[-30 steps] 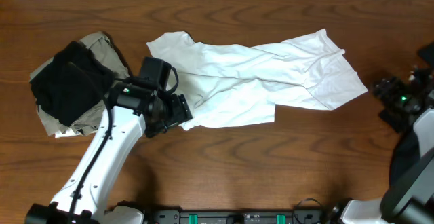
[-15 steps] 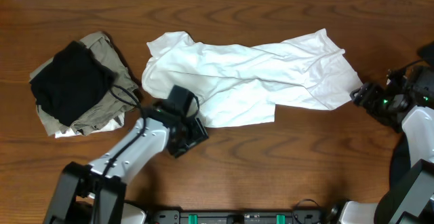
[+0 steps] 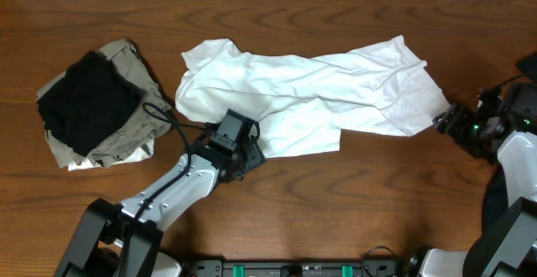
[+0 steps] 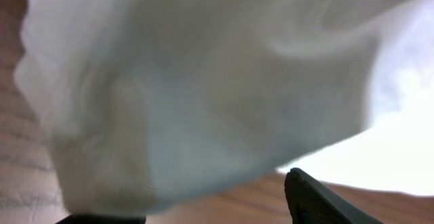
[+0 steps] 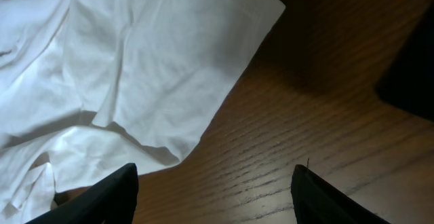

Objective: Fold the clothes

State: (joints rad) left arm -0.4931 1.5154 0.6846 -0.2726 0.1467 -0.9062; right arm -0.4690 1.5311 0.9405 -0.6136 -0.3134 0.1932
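Black and khaki clothes [image 3: 92, 109] lie well left of the left pincer [image 3: 252, 153]. The white shirt [image 4: 203, 81] blurs its view, so its grip is unclear. The right pincer [image 5: 215, 183] gapes empty.

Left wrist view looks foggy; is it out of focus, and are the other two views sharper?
Left wrist: the white T-shirt is very near, blurred, overexposed at right; right wrist: sharp creases, table grain clear; overhead: sharp, evenly lit.

The overhead camera looks straight down from high, taking in the whole surface [image 3: 352, 201]. The left wrist camera sits so near the white T-shirt [image 3: 319, 84] that blurred cloth fills its frame. The right wrist camera looks down from farther off, past its own fingers [image 5: 115, 193], at the shirt's right corner. All three share that shirt.
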